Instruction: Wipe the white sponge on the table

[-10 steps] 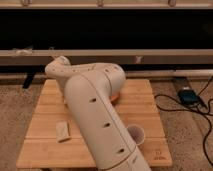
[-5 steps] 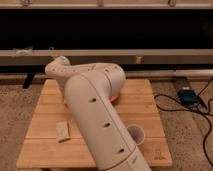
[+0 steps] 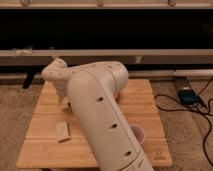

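**Gripper held low over the left of the table, sponge lying apart**

The gripper (image 3: 65,102) is seen at the end of the bent arm (image 3: 100,115), pointed down above the left half of the table (image 3: 50,152). It is largely hidden behind the thick arm. The jaws are set wide apart, and nothing is pinched between them.

The sponge (image 3: 62,131) is found on the near side of the jaws, close to them but not touched, lying flat on the wood. Open slats are left on every side of it. The left edge of the table is well clear of the jaws, and the near edge lies beyond the sponge. To the right of the jaws, much of the top is covered by the thick arm. Past the arm, a cup (image 3: 138,134) is half seen near the front right corner, with a small logo (image 3: 158,155) beside that corner.

The top is made of pale bamboo slats, smooth and square-edged. The sponge is a small beige block, soft-looking and rectangular. The arm is a smooth white tube, marked with a row of dark oval holes. Speckled carpet (image 3: 20,115) is spread around the table, and black cables (image 3: 185,107) are looped on it, far right of the jaws.
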`<state>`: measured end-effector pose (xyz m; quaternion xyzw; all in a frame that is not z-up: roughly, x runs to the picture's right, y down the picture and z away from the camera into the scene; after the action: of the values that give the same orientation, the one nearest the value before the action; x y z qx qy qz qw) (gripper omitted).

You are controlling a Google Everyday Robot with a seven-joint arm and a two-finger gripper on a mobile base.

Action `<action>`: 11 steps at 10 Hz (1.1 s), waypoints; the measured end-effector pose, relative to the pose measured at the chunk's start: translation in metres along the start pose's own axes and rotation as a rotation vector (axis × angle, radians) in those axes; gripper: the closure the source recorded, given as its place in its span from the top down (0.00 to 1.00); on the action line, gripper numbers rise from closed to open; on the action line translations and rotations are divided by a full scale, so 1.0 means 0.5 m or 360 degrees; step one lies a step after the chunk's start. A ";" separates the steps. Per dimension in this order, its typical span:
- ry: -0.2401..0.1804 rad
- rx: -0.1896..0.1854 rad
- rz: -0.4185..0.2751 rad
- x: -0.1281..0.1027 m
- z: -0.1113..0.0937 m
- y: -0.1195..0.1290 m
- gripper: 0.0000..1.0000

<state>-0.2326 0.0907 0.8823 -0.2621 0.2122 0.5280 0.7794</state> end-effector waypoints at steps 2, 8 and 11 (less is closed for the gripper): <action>-0.0002 -0.0026 -0.0066 0.074 -0.004 0.065 0.80; 0.0048 -0.0082 -0.0174 0.275 0.041 0.158 0.80; 0.0066 -0.0100 -0.0109 0.298 0.061 0.122 0.80</action>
<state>-0.2352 0.2346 0.8039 -0.3045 0.2025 0.5019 0.7838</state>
